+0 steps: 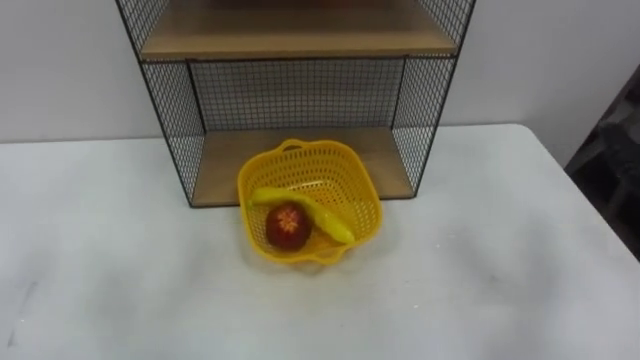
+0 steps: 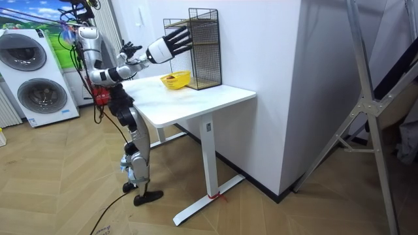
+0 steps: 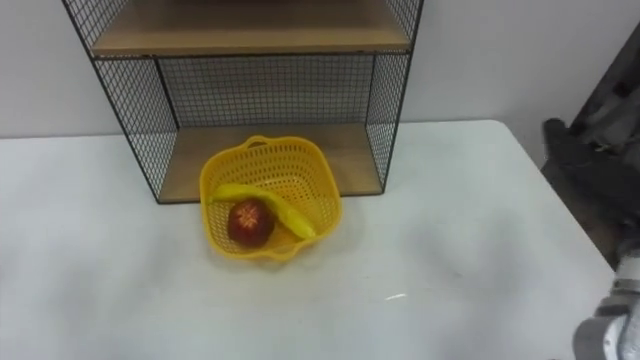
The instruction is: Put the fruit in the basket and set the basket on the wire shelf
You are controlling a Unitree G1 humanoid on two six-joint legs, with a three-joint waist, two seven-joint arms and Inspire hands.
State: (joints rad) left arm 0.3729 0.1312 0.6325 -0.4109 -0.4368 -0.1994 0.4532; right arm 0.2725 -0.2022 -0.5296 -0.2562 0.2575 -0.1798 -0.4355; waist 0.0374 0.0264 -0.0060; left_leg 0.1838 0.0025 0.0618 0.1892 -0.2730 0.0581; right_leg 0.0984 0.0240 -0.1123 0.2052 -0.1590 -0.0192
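Fruit is judged loaded: a banana [image 1: 305,208] and an apple [image 1: 288,227] are seen lying together inside the yellow basket [image 1: 350,185]. The basket is set on the white table [image 1: 480,270] at the mouth of the wire shelf [image 1: 300,95], with its back rim against or just over the front edge of the lower board [image 1: 225,165]; which of the two cannot be told. The step in hand is taken to be the placing of the basket on the shelf. A grip on the near rim is advised, so that the basket is kept level and the apple is not rolled out. The load is best lifted only enough for the base to be carried over the board's edge, then slid straight back between the mesh side walls, where ample room appears to be left on either side. The plastic rim is likely to be bent by a one-sided pinch, so a deep hold is preferred. Release is best made only once the whole base is borne by the board. The robot is seen standing at the table's end on the room view's left. The right hand [image 2: 171,43] is held high over the table, apart from the basket, fingers straight and spread, nothing held. The left hand [image 2: 128,47] is glimpsed behind the right forearm; whether it is apart or closed cannot be told.
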